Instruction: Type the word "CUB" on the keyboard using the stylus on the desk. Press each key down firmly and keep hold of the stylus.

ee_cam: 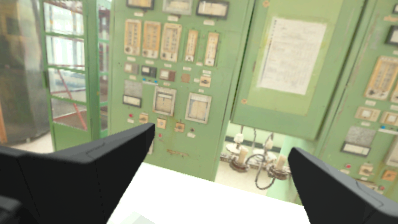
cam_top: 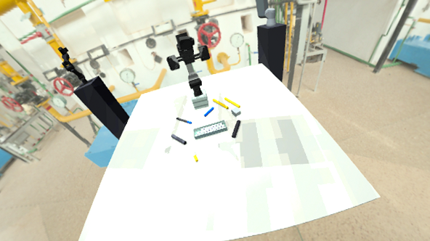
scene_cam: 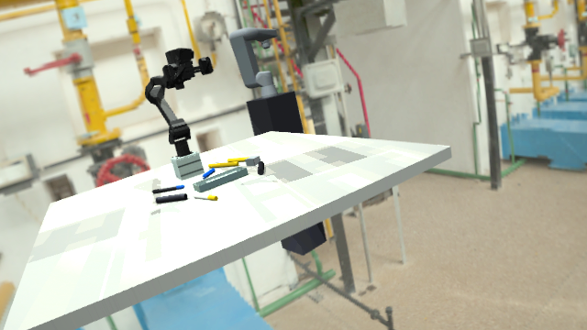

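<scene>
The keyboard (cam_top: 210, 129) (scene_cam: 220, 179) is a small grey-green slab with pale keys, lying in front of the arm's base. Which object is the stylus I cannot tell for sure. A thin black pen with a blue end (cam_top: 183, 120) (scene_cam: 166, 189) lies left of the keyboard in the top view. A pen with a white body and a yellow end (cam_top: 195, 158) (scene_cam: 213, 197) lies on the near side. My gripper (cam_top: 188, 58) (ee_cam: 221, 141) is wide open and empty, raised high above the table. The wrist view shows no keyboard or pen; the key letters are too small to read.
Dark cylinders lie left (cam_top: 179, 139) (scene_cam: 171, 198) and right (cam_top: 236, 129) (scene_cam: 260, 168) of the keyboard in the top view. A short blue stick (cam_top: 209, 111) (scene_cam: 208, 173), two yellow sticks and a grey block (cam_top: 236, 112) (scene_cam: 252, 160) lie behind it on the white table (cam_top: 189, 201) (scene_cam: 138, 247).
</scene>
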Tool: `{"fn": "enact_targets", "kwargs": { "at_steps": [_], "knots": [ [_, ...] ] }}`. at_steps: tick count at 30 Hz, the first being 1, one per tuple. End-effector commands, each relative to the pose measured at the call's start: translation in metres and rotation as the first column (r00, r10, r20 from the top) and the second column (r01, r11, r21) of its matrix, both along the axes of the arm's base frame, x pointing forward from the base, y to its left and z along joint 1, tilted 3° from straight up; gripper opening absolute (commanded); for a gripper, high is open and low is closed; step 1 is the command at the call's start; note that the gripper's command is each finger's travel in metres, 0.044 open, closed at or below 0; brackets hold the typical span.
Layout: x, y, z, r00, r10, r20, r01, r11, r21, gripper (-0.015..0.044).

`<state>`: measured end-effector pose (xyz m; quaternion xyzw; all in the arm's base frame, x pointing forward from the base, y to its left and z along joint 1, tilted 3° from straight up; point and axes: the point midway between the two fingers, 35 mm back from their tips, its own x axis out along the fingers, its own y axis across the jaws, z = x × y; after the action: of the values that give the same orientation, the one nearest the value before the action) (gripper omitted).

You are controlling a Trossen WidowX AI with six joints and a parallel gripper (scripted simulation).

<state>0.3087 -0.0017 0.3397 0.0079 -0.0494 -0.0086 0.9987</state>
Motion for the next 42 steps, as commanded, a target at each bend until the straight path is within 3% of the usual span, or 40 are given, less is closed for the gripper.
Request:
{"fn": "enact_targets", "kwargs": {
  "at_steps": [1,9,17,21,26,38,42],
  "knots": [
    [0.002,0.0,-0.002,1.0,0.002,-0.011,-0.002,1.0,0.002,0.0414],
    [0.056,0.023,-0.114,0.874,0.072,-0.481,-0.04,0.996,0.076,0.0204],
    [0.06,0.046,-0.244,0.476,0.097,-0.874,-0.001,0.994,0.11,0.0],
    [0.04,0.054,-0.303,0.211,0.085,-0.974,0.033,0.995,0.094,0.0],
    [0.008,0.06,-0.356,-0.091,0.053,-0.994,0.066,0.997,0.047,0.0],
    [0.007,0.058,-0.358,-0.103,0.051,-0.993,0.067,0.997,0.045,0.0],
    [0.005,0.013,-0.359,-0.103,0.047,-0.994,0.067,0.997,0.04,0.0]
  ]
}}
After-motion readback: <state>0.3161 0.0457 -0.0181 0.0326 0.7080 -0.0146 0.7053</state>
